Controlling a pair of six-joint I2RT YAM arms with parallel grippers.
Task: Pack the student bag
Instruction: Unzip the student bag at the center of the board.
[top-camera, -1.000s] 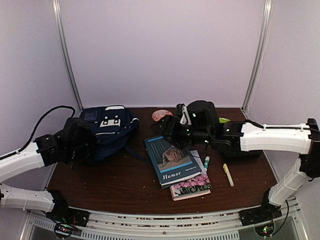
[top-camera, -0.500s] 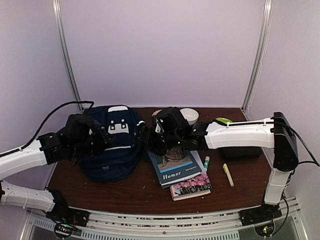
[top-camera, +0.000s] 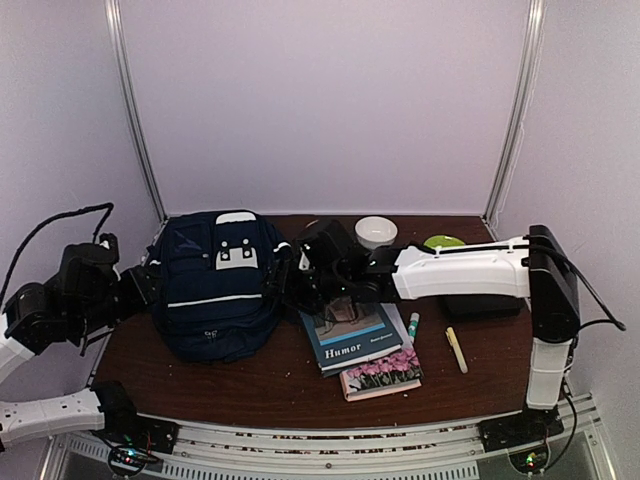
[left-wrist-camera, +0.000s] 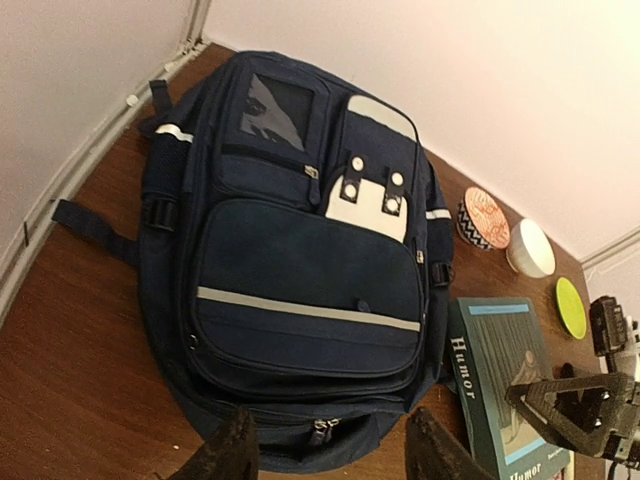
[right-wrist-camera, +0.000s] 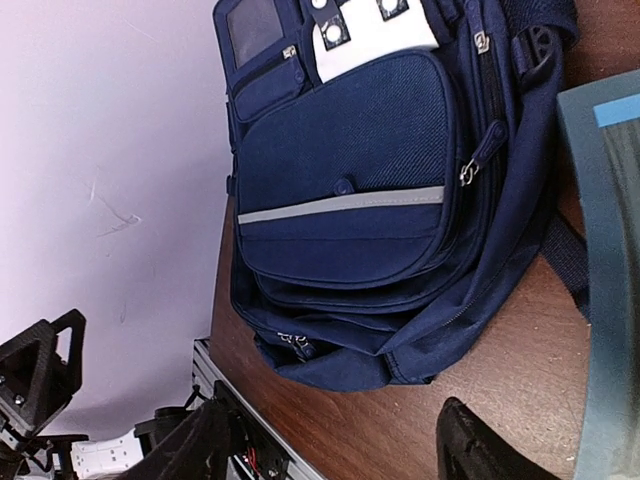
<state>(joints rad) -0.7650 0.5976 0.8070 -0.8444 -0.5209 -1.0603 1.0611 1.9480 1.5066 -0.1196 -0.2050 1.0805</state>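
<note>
Navy backpack (top-camera: 215, 290) lies flat, front up, on the left half of the desk (top-camera: 250, 385), just beside the "Humor" book (top-camera: 348, 338). Left hand (left-wrist-camera: 330, 450) sits near its left edge, fingers apart, holding nothing. Right hand (right-wrist-camera: 335, 445) sits near its right edge, likewise apart and empty.
</note>
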